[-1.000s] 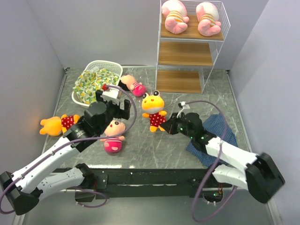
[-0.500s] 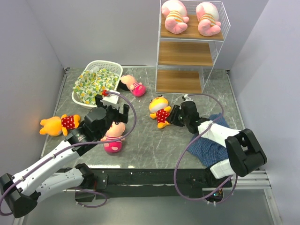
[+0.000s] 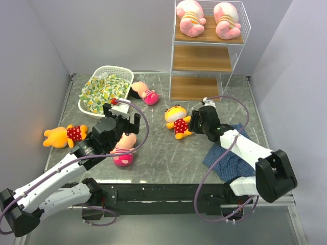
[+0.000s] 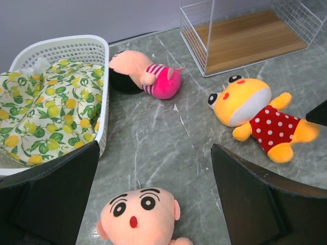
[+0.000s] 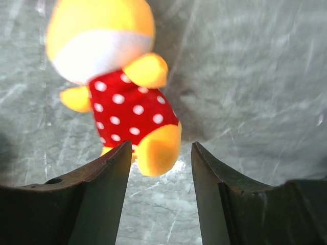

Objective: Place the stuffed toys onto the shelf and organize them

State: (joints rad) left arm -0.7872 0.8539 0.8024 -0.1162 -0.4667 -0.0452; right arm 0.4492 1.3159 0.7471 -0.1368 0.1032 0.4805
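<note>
Top external view: the polka-dot bear (image 3: 177, 121), upright in the right gripper (image 3: 196, 122) a second ago, now lies on its back on the table (image 3: 163, 153), a little farther off, in front of the shelf (image 3: 204, 58) but well short of it. The right arm has swung its wrist toward the far side. Its fingers have parted and sit just right of the bear's legs. The left gripper (image 3: 121, 115) has barely shifted and hangs with jaws spread wide over the near doll (image 3: 124, 148).

From above, the right fingertips are too small and dark to tell whether they touch the toy. The near doll's face is partly covered by the left wrist. The blue plaid cloth (image 3: 227, 158) lies half under the right forearm.

The right wrist view settles it. One yellow foot of the bear (image 5: 122, 97) lies in the gap between the spread fingers (image 5: 104, 194), unclamped. The left wrist view shows the near doll's face (image 4: 138, 214), the far doll (image 4: 148, 76) lying beside the basket (image 4: 61, 43) of lemon-print cloth (image 4: 46, 112), and only the shelf's bottom board. Only the overhead camera shows the two piglets (image 3: 190, 18) on the top tier and the second bear (image 3: 64, 135) at the far left.
</note>
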